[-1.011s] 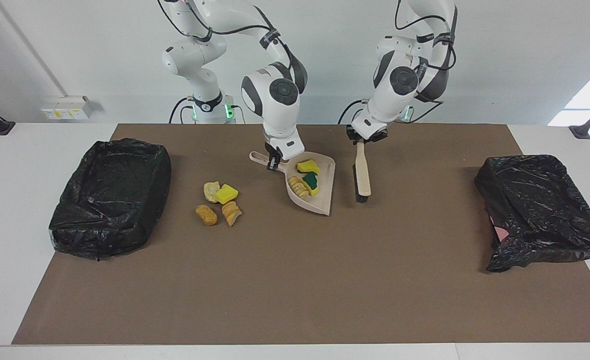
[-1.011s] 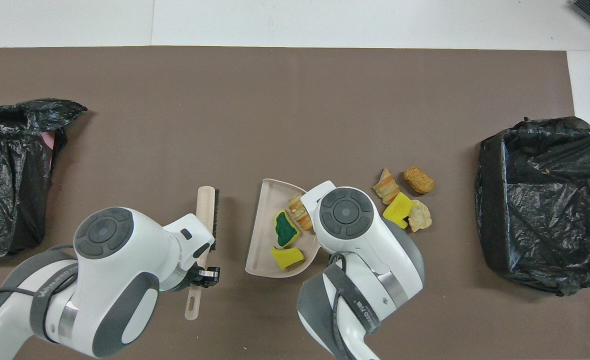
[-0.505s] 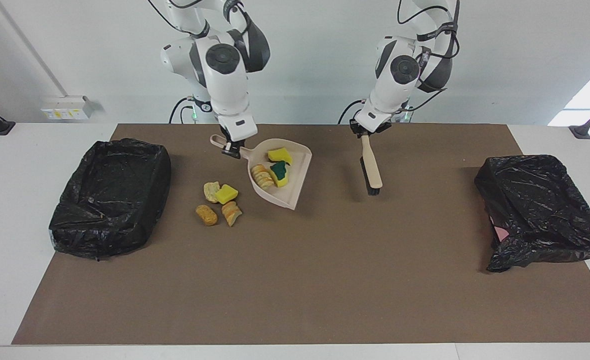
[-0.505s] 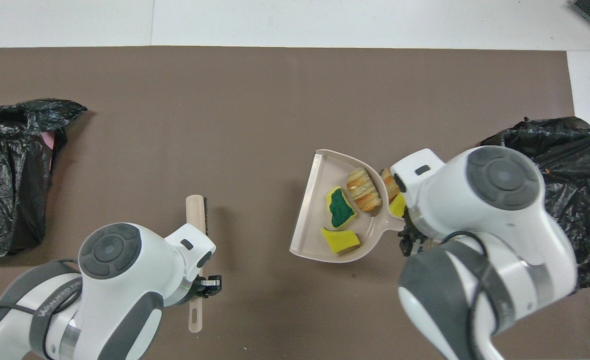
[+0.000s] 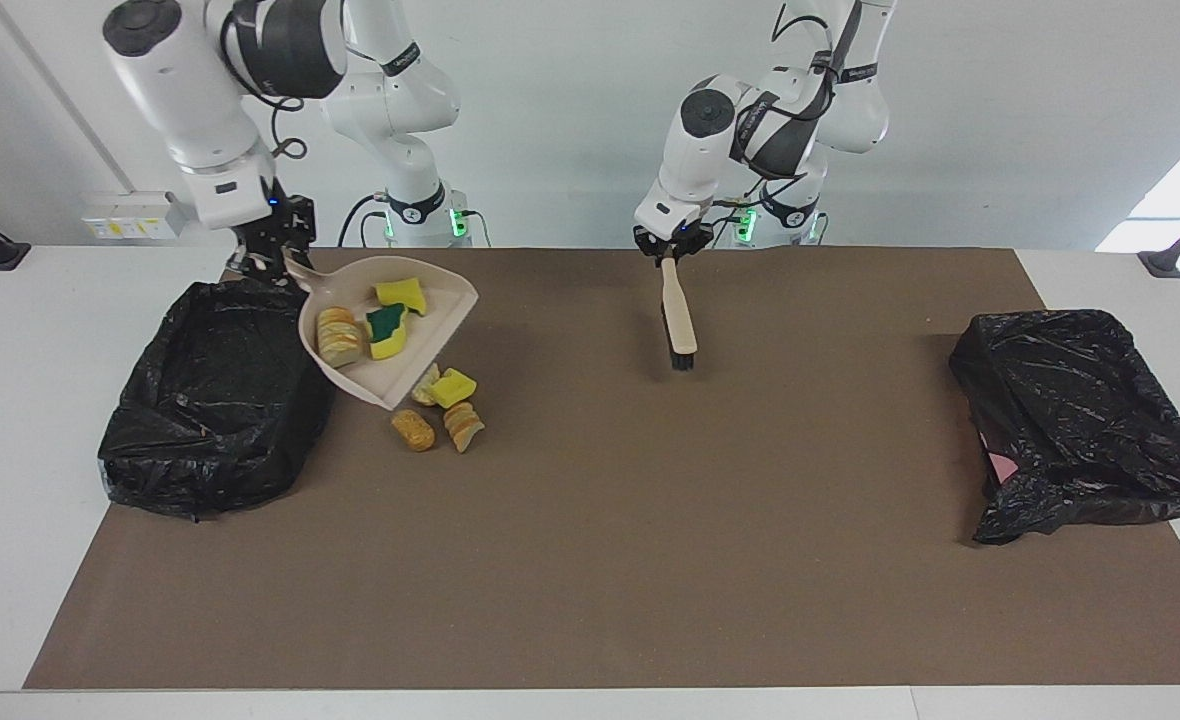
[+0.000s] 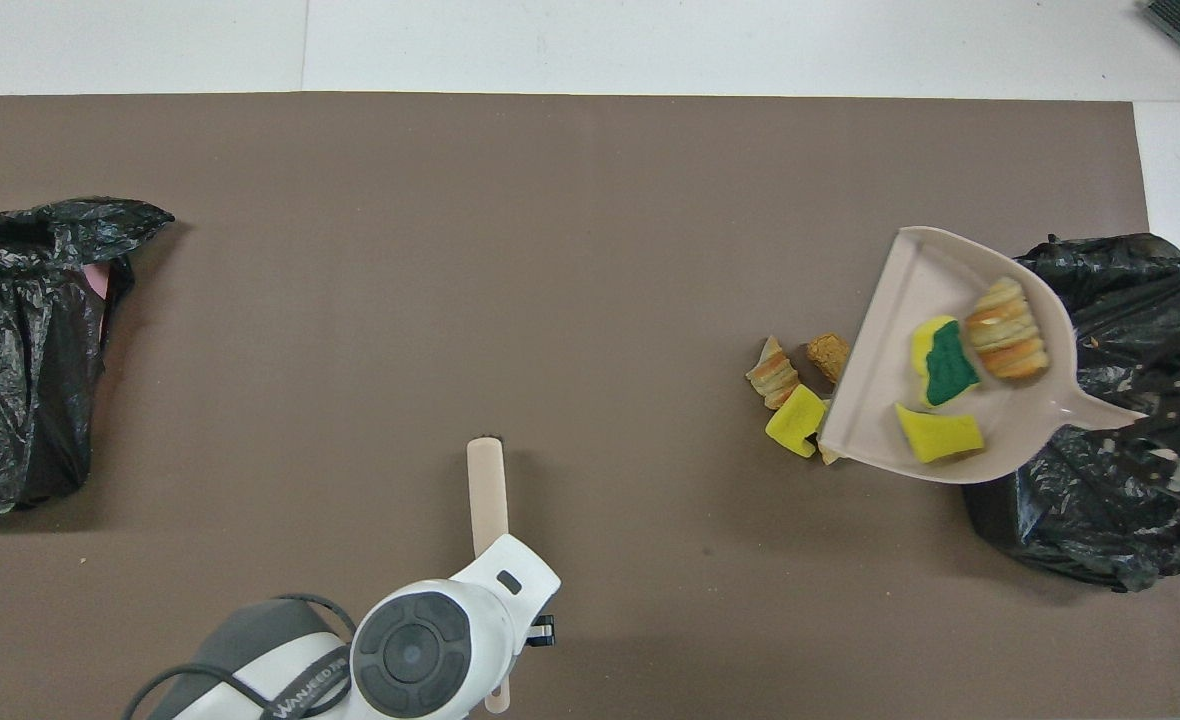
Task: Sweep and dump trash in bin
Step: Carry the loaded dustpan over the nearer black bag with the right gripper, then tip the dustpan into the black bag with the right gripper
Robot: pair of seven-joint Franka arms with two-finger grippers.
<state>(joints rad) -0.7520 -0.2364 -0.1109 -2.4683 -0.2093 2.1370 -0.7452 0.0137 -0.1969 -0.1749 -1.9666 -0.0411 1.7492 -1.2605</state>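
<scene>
My right gripper (image 5: 278, 262) is shut on the handle of the beige dustpan (image 5: 370, 370), held up in the air with its handle over the black-lined bin (image 5: 215, 400) at the right arm's end. In the pan (image 6: 910, 290) lie a yellow wedge (image 6: 938, 432), a green-topped sponge (image 6: 942, 362) and a bread slice (image 6: 1005, 330). More trash lies on the mat under the pan's mouth: a yellow wedge (image 5: 453, 386), bread slices (image 5: 464, 425) and an orange lump (image 5: 413, 430). My left gripper (image 5: 672, 245) is shut on the brush (image 5: 678, 315), which hangs over the mat.
A second black-bag bin (image 5: 1080, 420) sits at the left arm's end of the brown mat (image 5: 600, 560). The pan's lip partly hides one pale scrap (image 5: 426, 380).
The right arm has lifted the loaded dustpan and carried it toward the bin at its end of the table. The left arm has swung the brush toward the table's middle.
</scene>
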